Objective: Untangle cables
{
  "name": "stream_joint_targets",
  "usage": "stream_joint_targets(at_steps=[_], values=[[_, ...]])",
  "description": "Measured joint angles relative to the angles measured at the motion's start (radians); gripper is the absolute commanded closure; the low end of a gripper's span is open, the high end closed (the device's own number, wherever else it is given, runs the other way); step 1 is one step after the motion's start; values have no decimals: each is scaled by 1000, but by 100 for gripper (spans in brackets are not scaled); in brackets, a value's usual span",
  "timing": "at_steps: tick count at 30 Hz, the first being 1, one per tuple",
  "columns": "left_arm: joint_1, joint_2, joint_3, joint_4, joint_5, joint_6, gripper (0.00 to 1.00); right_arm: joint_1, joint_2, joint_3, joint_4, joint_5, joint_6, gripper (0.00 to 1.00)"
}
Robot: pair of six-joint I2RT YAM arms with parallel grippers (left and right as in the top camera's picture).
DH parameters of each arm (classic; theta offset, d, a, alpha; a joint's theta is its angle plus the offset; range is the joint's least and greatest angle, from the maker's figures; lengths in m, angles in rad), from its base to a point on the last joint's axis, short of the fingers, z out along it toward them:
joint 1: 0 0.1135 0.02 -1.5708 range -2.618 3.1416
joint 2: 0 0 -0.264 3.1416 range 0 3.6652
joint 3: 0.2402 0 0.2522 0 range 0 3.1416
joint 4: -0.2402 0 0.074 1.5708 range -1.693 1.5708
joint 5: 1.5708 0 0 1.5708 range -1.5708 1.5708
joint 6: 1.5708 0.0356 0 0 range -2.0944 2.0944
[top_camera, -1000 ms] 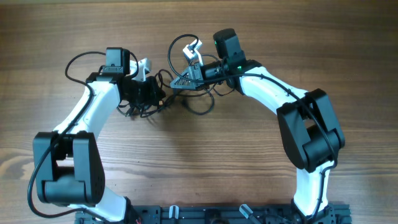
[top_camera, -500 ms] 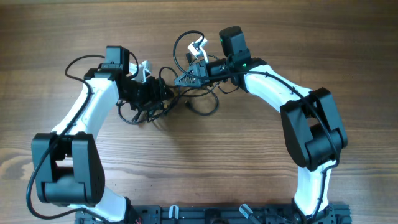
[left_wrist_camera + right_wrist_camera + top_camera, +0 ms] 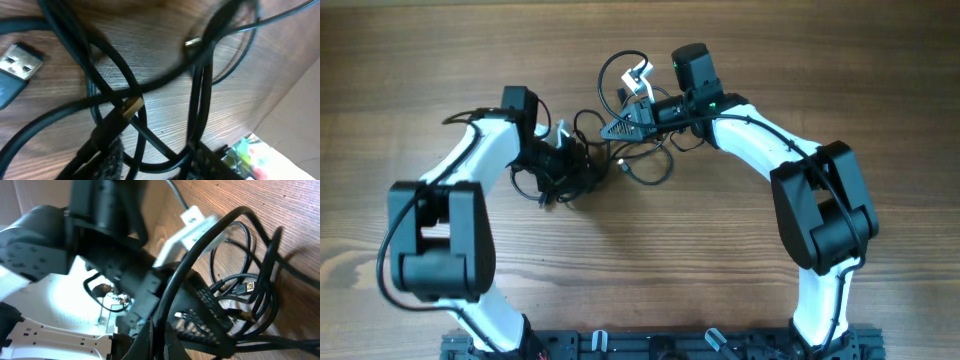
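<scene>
1. Cables (image 3: pixel 610 150) lie in a loose black tangle on the wooden table (image 3: pixel 720 250), at the far middle, between the two grippers.
2. Left gripper (image 3: pixel 572 168) is sunk into the left part of the tangle. In the left wrist view, strands cross between its fingers (image 3: pixel 111 159); whether they are spread or pressed together cannot be told.
3. Right gripper (image 3: pixel 618 127) pinches one strand at the right part of the tangle. That strand hangs down from it.
4. A flat USB plug (image 3: pixel 20 61) lies at the left edge of the left wrist view.
5. A gold-tipped plug (image 3: pixel 132 106) sits where several strands cross.
</scene>
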Motion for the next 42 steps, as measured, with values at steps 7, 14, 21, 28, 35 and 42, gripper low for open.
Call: stream_joint_targets(at_steps=[7, 14, 21, 28, 35, 42], values=[[10, 18, 2, 51, -64, -9, 96, -1, 0, 0, -51, 3, -20, 95], [99, 18, 4, 98, -229, -82, 96, -23, -66, -3, -336, 169, -113, 95], [120, 7, -48, 236, -240, -130, 96, -16, -397, -7, -485, 438, -216, 95], [127, 12, -65, 264, -356, -201, 96, -23, -669, -12, -489, 558, -305, 96], [121, -1, -65, 261, -364, -208, 96, -22, -846, -16, -452, 587, -355, 95], [121, -27, -60, 260, -313, -208, 96, -23, -922, -37, -374, 602, -444, 96]])
